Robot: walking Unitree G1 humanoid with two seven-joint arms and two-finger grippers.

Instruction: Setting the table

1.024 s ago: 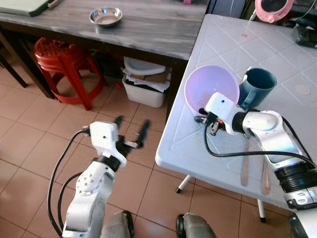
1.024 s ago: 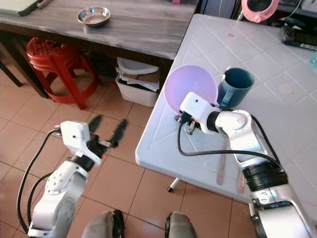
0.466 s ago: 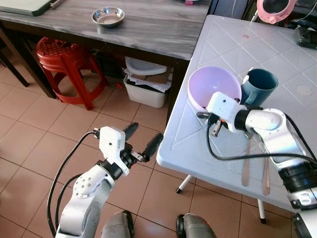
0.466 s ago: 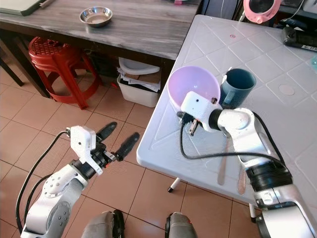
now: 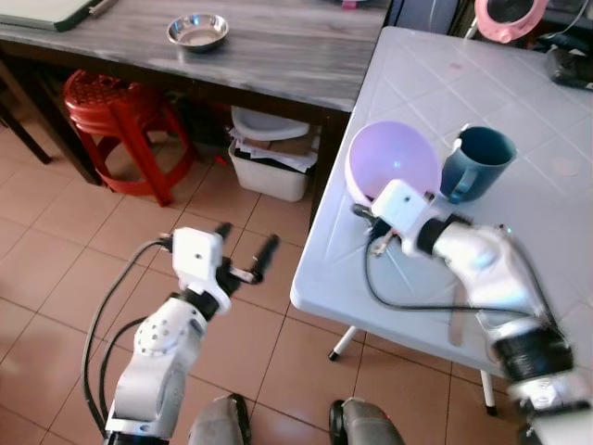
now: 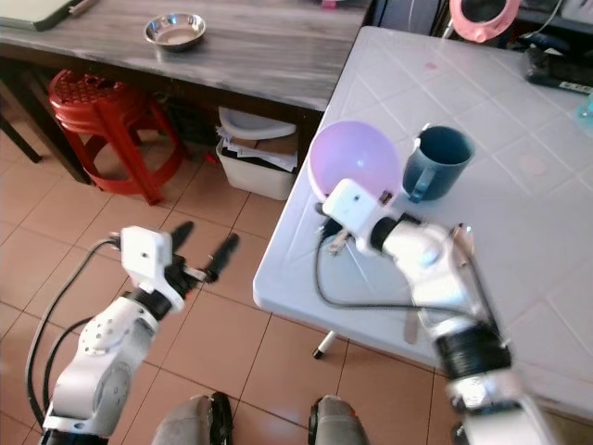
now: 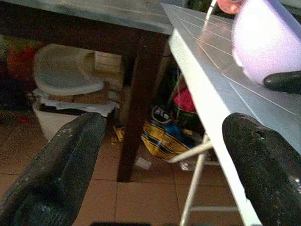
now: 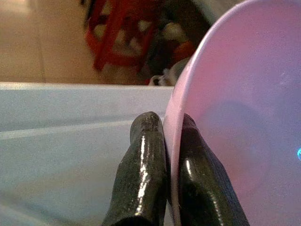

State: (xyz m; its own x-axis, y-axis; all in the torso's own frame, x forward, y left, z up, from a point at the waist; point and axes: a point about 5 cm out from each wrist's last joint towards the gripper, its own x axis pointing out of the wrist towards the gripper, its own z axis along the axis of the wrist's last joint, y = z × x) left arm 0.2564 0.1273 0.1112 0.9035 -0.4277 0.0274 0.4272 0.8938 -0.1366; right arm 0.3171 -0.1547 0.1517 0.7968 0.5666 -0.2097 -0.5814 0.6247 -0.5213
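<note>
A lilac plastic bowl [image 5: 392,159] stands tilted on its edge near the left edge of the white table [image 5: 324,269]. My right gripper [image 5: 364,212] is shut on the bowl's rim; in the right wrist view its two black fingers [image 8: 145,169] pinch the rim of the bowl [image 8: 235,108] between them. A teal mug [image 5: 476,159] stands upright just right of the bowl. My left gripper [image 5: 245,250] hangs open over the tiled floor, left of the table edge [image 7: 207,80], with nothing between its fingers [image 7: 61,165].
A dark wooden table [image 5: 278,56] at the back carries a steel bowl [image 5: 197,30]. Beneath it stand a red stool [image 5: 116,102] and a white bin [image 5: 269,165]. A utensil [image 5: 456,326] lies on the white table under my right forearm. A pink round object [image 5: 512,13] is at the far right.
My left gripper has drawn back leftward from the table edge. My right arm has shifted a little left with the bowl, which now stands more steeply tilted; the arm is blurred.
</note>
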